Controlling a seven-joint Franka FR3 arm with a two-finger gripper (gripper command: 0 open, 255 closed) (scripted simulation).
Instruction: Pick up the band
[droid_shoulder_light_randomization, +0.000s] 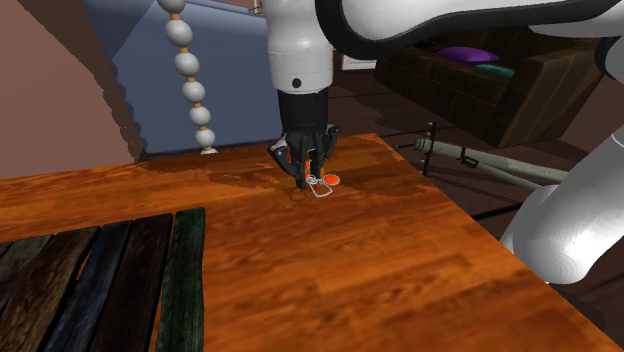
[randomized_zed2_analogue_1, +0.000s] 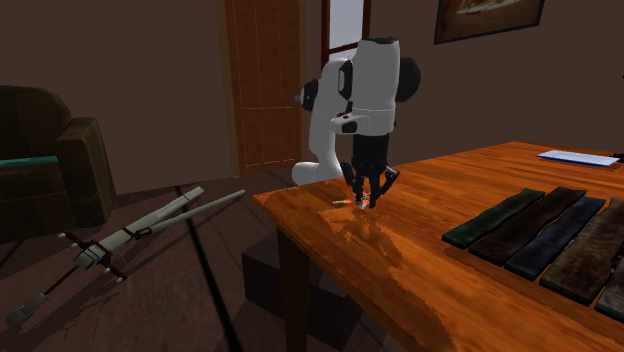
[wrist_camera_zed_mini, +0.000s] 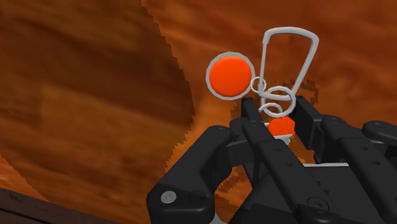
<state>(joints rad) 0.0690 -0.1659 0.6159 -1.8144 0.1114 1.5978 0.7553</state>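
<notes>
In the shoulder view, I'm holding the gripper (droid_shoulder_light_randomization: 303, 172) low over the wooden table (droid_shoulder_light_randomization: 400, 260), the band (droid_shoulder_light_randomization: 322, 183) lying at its tips. The second exterior view is confirming that. In the wrist view, nearly closed jaws are pinching the band's orange bead (wrist_camera_zed_mini: 280, 127); I'm planning a slow, straight lift.

Glossy polished wooden table (droid_shoulder_light_randomization: 380, 270), thin silvery metal wire band (wrist_camera_zed_mini: 230, 75), matt black tool (wrist_camera_zed_mini: 278, 116)

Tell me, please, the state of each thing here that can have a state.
Gripper: low at the table, shut on the orange bead.
Wire band: lying flat on the wooden table, not yet lifted.
Dark planks: lying flat, side by side.
</notes>
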